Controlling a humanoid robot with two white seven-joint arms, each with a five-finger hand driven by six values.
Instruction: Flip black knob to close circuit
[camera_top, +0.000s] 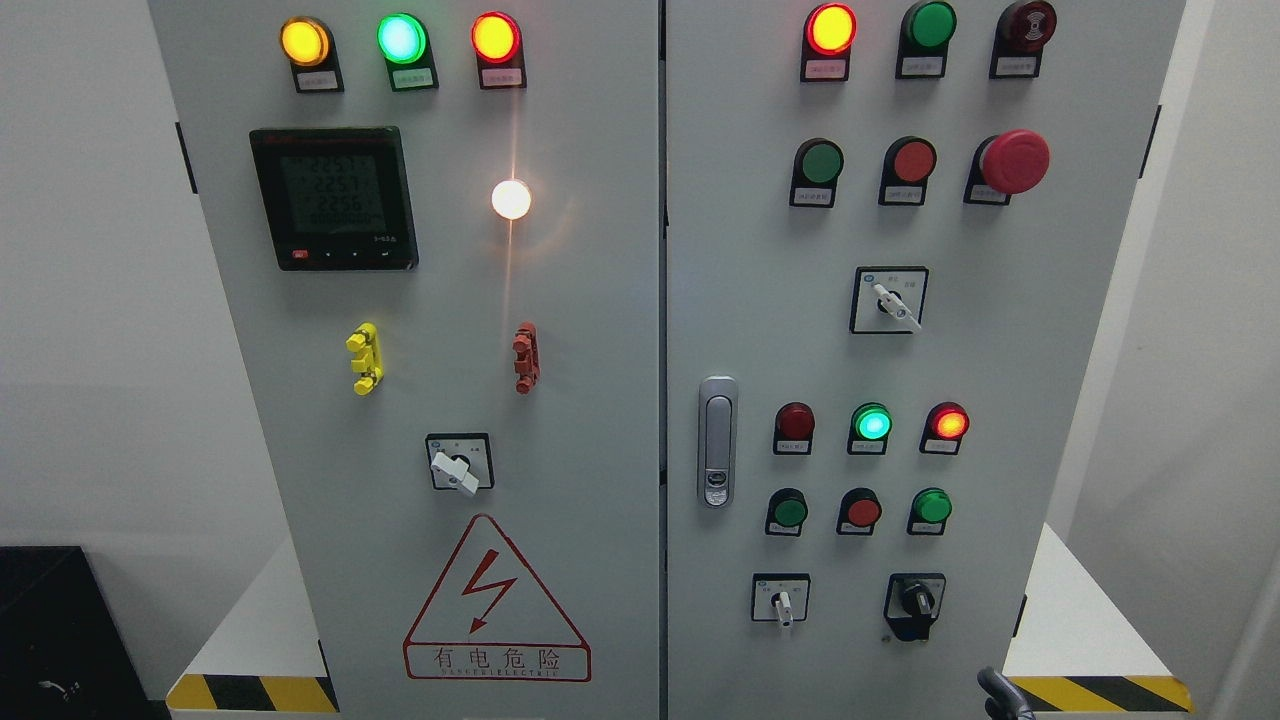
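Although the black knob (915, 600) is plainly seen near the lower right corner of the cabinet's right door (1080, 350), which of its positions closes the circuit cannot be read from its upright-looking handle, so the scene would fit a knob waiting to be turned as well as one already turned. Only a dark tip of the right robot hand (1000, 695) is caught at the bottom edge, below and right of the knob, apart from it; whether it is spread or curled cannot be told, and nothing is seen held. The left robot hand is out of view.

Counted around the knob: three white-handled selector switches, one just left of it (781, 601), one well above (890, 301), one on the left door (459, 464). One red mushroom button (1012, 161) is seen near the top. One door latch (717, 441) stands up and left of the knob, and one digital meter (333, 197) is on the left door.
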